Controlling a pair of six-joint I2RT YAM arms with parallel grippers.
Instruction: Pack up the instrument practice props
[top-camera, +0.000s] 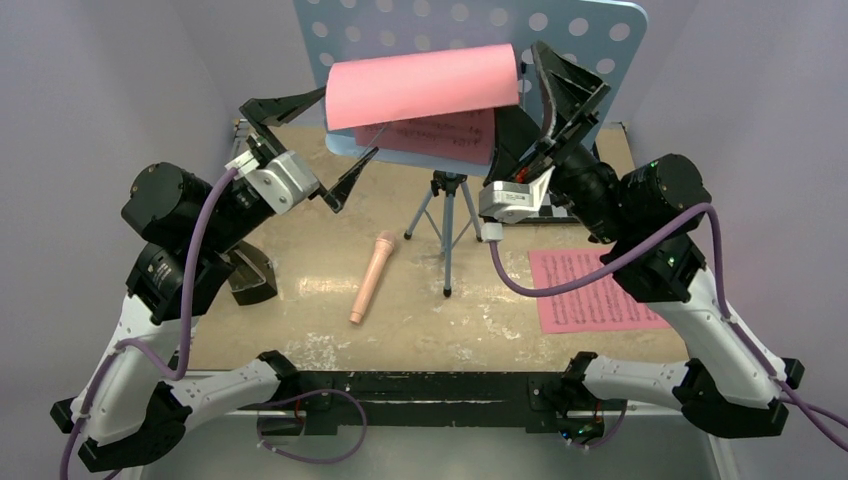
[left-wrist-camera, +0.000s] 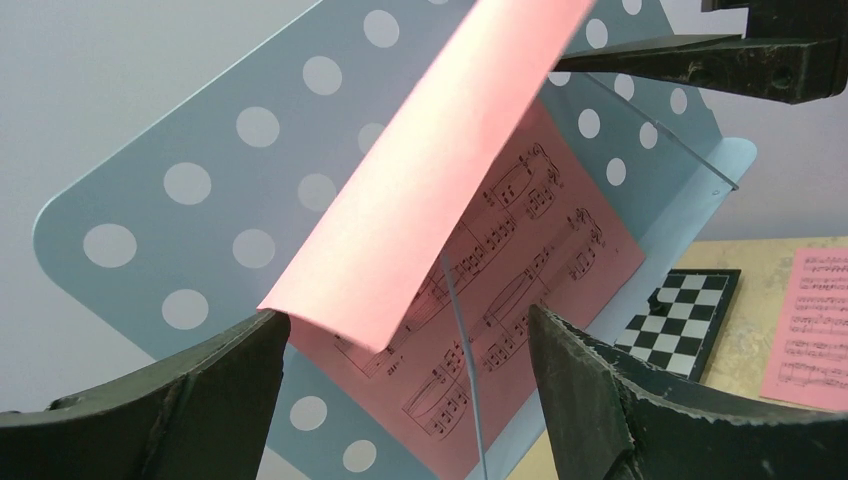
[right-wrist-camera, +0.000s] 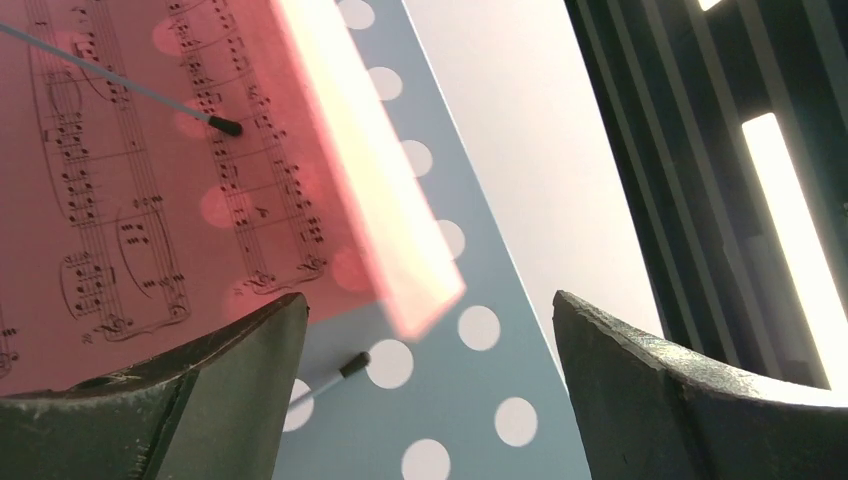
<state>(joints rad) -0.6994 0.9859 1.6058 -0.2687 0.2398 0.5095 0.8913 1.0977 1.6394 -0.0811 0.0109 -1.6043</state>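
Jaws open, the left gripper and right gripper are being held at upper centre; the drooping pink page risks being creased if clamped.

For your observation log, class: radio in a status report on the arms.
Left gripper and right gripper open, either side of pink sheet. Sheet on music stand, top flopped forward, ungripped. Wire holder crosses it.

At 12 o'clock in the overhead view, the light-blue perforated metal music stand is cut off by the picture's edge. Its curled-over pink paper sheet hides most of the printed pink page beneath. At 9 o'clock the small black pyramid-shaped metronome sits half hidden behind the left arm. From the left wrist, the loose pink page lying on the desk is cropped at 3 o'clock.
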